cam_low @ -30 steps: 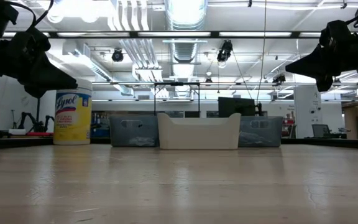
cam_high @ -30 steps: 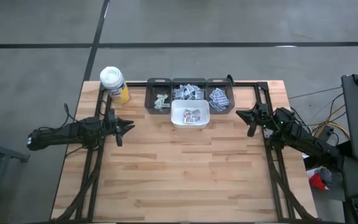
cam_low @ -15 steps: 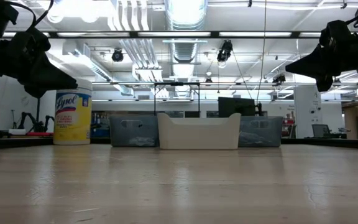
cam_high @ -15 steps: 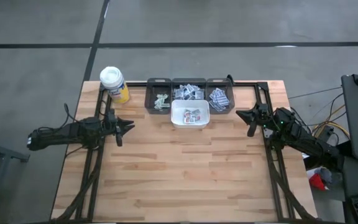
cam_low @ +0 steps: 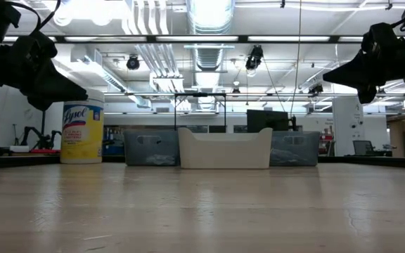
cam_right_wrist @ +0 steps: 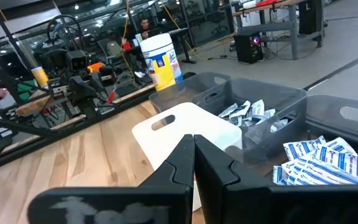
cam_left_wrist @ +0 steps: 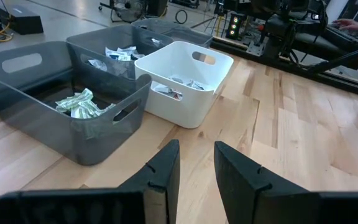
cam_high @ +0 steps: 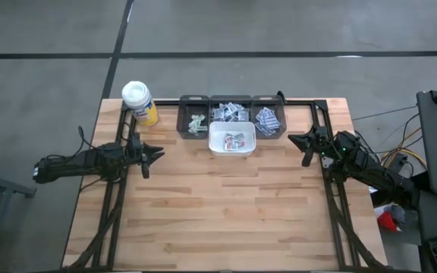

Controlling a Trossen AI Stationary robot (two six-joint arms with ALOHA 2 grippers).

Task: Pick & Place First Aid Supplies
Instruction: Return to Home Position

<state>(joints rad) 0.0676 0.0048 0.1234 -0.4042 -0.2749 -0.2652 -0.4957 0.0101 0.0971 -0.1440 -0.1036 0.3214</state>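
**Both tools empty at the worktop's sides; packets sorted in bins**

1. Left tool (cam_high: 158,155). It hung over the left side of the worktop (cam_high: 218,220), raised clear of the wood and well apart from the bins, pointing toward the middle. Its fingers (cam_left_wrist: 164,169) stood slightly spread with a narrow gap between them. They held nothing and touched nothing.

2. Right tool (cam_high: 294,140). It hung over the right side of the worktop, also raised, near the right grey bin (cam_high: 268,117) but not touching it. Its fingers (cam_right_wrist: 180,163) were pressed together at the tips and held nothing.

3. White bin (cam_high: 231,149). It stood at the far middle of the worktop, just in front of the row of grey bins. It contained a few red-print packets (cam_high: 236,139) lying flat on its floor.

4. Left grey bin (cam_high: 184,120). It was first in the row along the far edge and held a small heap of green-print packets (cam_high: 196,123).

5. Middle grey bin (cam_high: 230,99). It stood directly behind the white bin and held a loose pile of white-grey packets (cam_high: 230,114).

6. The right grey bin held a stack of blue-print packets (cam_high: 266,120).

7. Yellow Lysol canister (cam_high: 139,102). It had a white lid and stood upright at the far left corner, beside the left grey bin.
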